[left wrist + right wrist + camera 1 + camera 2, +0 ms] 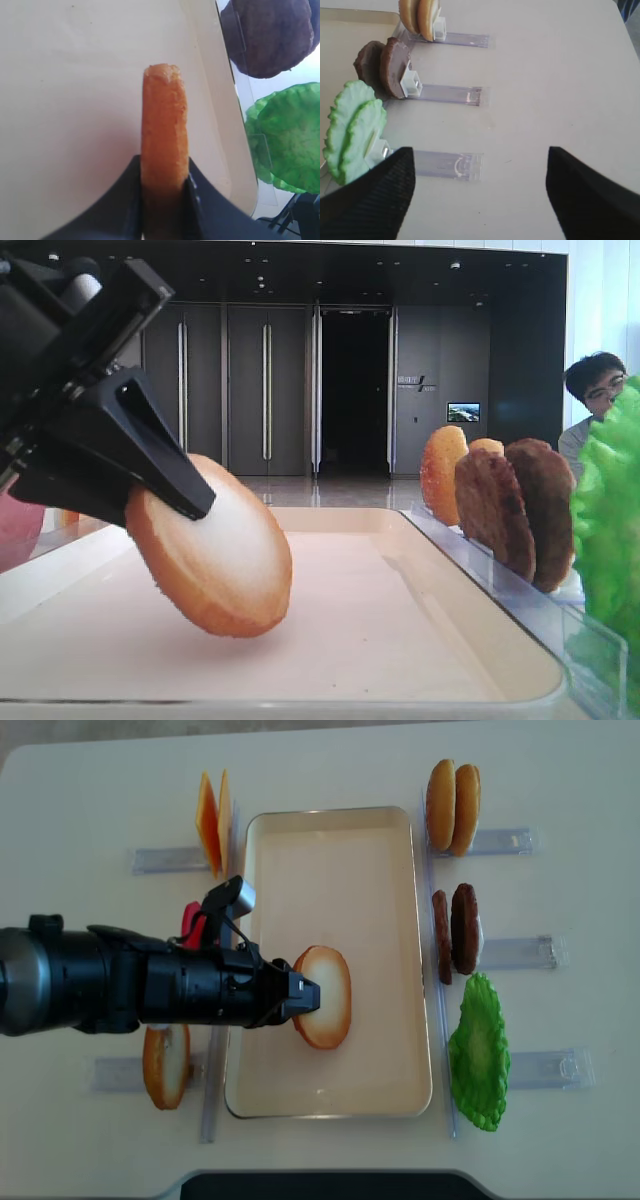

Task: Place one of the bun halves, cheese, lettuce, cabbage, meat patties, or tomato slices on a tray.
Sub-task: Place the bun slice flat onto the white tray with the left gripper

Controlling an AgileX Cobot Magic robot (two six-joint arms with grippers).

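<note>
Bun half (325,997), a round golden-orange bread disc with a pale flat face, is clamped between the jaws of the black left gripper (300,996). It is tilted, with its lower edge on the large cream-white rectangular tray (330,835). The right gripper (480,187) hangs over the pale surface (560,75) with jaws spread apart, holding nothing.
</note>
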